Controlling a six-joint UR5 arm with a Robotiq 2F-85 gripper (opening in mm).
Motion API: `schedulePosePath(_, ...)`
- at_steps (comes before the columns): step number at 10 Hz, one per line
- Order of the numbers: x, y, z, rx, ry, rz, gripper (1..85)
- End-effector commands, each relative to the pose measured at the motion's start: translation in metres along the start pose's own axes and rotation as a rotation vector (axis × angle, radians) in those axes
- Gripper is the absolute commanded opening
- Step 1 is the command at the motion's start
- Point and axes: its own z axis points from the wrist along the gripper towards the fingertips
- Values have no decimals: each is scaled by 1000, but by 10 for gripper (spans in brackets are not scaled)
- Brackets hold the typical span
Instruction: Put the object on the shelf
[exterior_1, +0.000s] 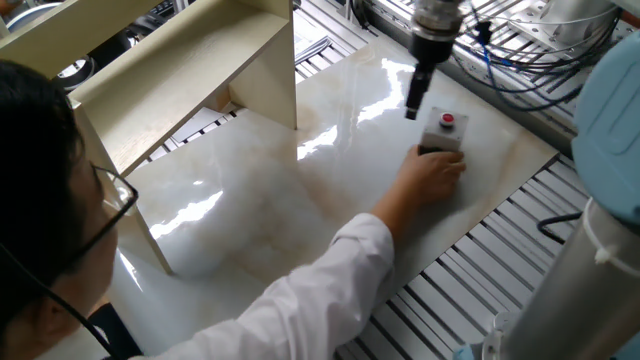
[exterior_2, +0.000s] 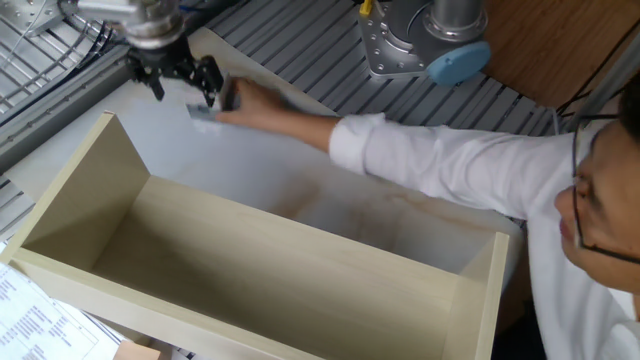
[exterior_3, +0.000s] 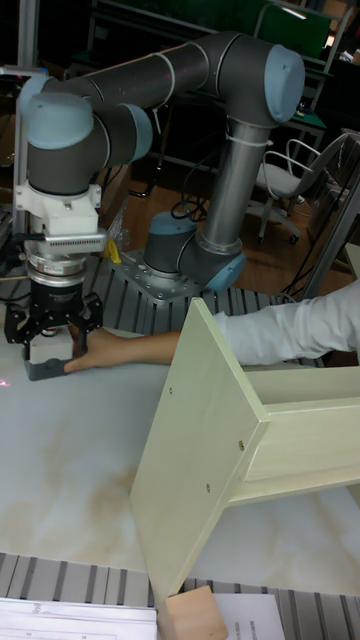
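My claw (exterior_3: 50, 333) hangs open over the box (exterior_1: 441, 133) (a hand (exterior_1: 432, 176) holds it); closing risks pinching fingers.

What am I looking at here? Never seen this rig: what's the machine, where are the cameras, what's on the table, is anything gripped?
The machine is a grey jointed robot arm with light-blue joint caps, ending in a black two-finger gripper. Two cameras look down at the glossy white marble-look table from opposite sides; the tall picture views it at a low slant from above. On the table stand a large cream-beige wooden shelf unit and a small grey box with a round red button. A person's hand, in a white sleeve, rests on the box. The gripper hangs open just above it, holding nothing.
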Motion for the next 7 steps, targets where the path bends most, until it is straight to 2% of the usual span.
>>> schedulePosePath(1, 24, -8, -3, 24, -30, 11, 850)
schedulePosePath(3, 37, -28, -2, 58, -40, 7, 850)
schedulePosePath(4, 39, -37, -2, 62, -44, 2, 850)
schedulePosePath(7, 32, -51, 9, 58, -44, 18, 850)
